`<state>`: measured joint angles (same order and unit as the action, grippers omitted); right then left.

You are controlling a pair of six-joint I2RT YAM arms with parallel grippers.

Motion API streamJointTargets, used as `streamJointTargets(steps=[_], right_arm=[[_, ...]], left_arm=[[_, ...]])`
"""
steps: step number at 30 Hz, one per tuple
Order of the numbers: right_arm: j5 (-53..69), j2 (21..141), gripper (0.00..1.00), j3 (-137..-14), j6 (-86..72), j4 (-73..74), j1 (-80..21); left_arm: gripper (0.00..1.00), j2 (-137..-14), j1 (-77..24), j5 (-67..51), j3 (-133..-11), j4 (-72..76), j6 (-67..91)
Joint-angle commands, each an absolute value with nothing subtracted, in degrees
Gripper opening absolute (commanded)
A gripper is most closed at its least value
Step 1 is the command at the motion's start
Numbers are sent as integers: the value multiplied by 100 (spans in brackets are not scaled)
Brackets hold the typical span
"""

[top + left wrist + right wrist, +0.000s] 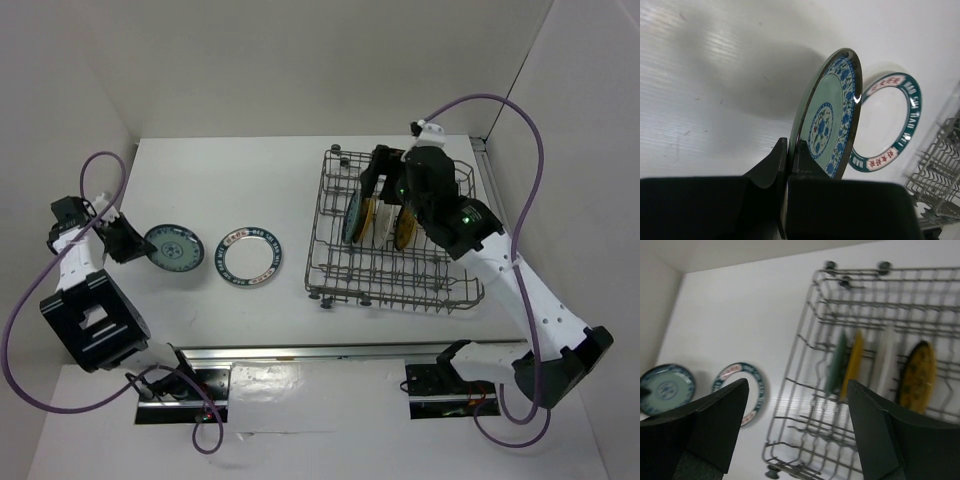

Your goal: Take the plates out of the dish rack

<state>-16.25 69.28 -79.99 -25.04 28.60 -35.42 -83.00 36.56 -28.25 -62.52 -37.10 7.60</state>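
Bright, even light; soft, blurry right-wrist view.

A white table (230, 180) is enclosed by plain white walls (300, 60) on three sides; a metal strip (330, 350) is fitted along its near edge.

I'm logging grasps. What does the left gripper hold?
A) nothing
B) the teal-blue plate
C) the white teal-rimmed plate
B: the left gripper is shut on the rim of the teal-blue plate; the white teal-rimmed plate lies free on the table beside it.
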Motion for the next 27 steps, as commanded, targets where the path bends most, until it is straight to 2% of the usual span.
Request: streamJointTargets(steps=[1,5,11,12,13,14,18,24,27], right_arm=[[-2311,6935,86,-7691,-2707,3937,-3016],[-2048,6935,86,-7401,-2654,4052,-2270],[-1610,6882,86,-6953,-2522,3886,-1943],[-1608,6882,86,-6900,-2522,3806,-1942],[-1539,6882,86,-6821,-2522,3806,-1890],[-1538,6882,86,-6820,-2522,3753,-1890],[-1538,6943,86,-6680,-2522,3753,-1785],[-1828,7259,86,-6574,-2470,3858,-1608],[-1688,7453,86,-6425,-2320,3455,-1547]], left_arm=[[0,-8437,3814,-2619,-6127,-3200,599],[0,-8902,3919,-2549,-6004,-3146,457],[0,-9526,3920,-2865,-5950,-3207,457],[4,-9597,3920,-2917,-5950,-3208,457],[15,-9650,3972,-2918,-5950,-3208,457],[21,-9720,3973,-2918,-5950,-3208,457],[42,-9782,3973,-2734,-5827,-3155,404],[59,-9835,3973,-2610,-5827,-3155,290],[62,-9765,3973,-2610,-5774,-3207,229]])
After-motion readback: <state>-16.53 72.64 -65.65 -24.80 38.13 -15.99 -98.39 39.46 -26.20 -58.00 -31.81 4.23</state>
